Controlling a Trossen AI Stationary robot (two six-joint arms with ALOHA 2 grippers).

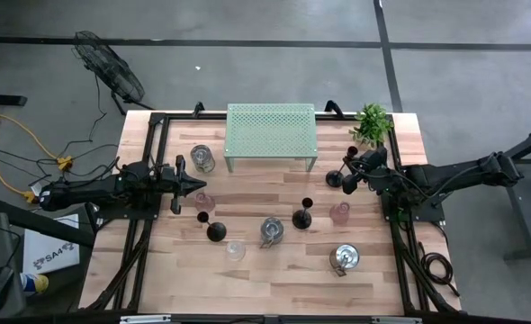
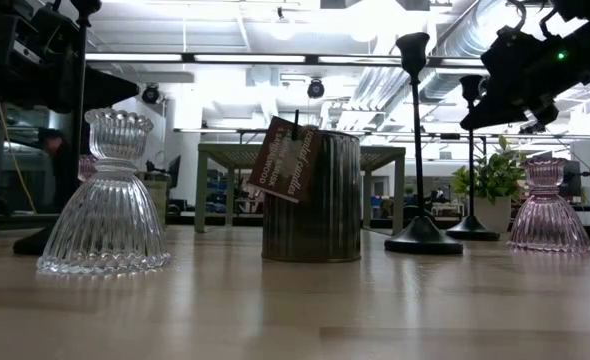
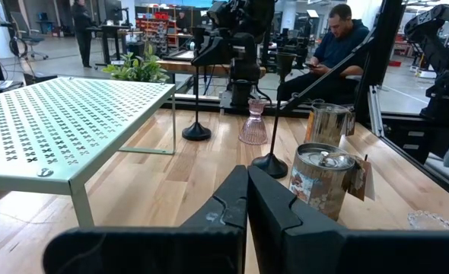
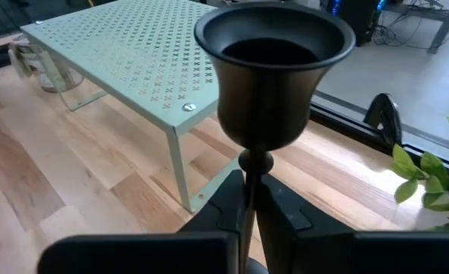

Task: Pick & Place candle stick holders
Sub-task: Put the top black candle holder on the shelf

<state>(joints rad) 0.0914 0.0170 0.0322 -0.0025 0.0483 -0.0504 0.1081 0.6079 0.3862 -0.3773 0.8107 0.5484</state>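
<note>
Three black thin-stemmed candlesticks are on the wooden table. One (image 1: 216,230) stands at front left and one (image 1: 301,219) at the centre, each on its round base. The third (image 1: 336,180) is at the right, by the pale green shelf's (image 1: 271,130) corner; my right gripper (image 1: 349,171) is shut on it. Its cup (image 4: 274,68) fills the right wrist view. My left gripper (image 1: 201,184) is shut and empty, above the table left of centre, near a pink glass cup (image 1: 202,202). Silvery jars (image 1: 271,231) (image 1: 344,259) (image 1: 202,159), a pink cup (image 1: 340,213) and a clear cup (image 1: 236,250) stand on the tabletop. My right gripper pinches the candlestick's thin stem (image 4: 249,186) between its two fingers, just below the knob under the cup. The fingers come level from the table's right side and lie across the stem. The candlestick is upright; in the low view its base (image 2: 472,228) shows at table level.
A small leafy plant (image 1: 372,124) stands at the far right corner, behind my right gripper. The shelf stands on thin legs at the far middle. A person (image 3: 339,38) sits beyond the table's right side. Bare wood lies along the near edge (image 1: 274,297).
</note>
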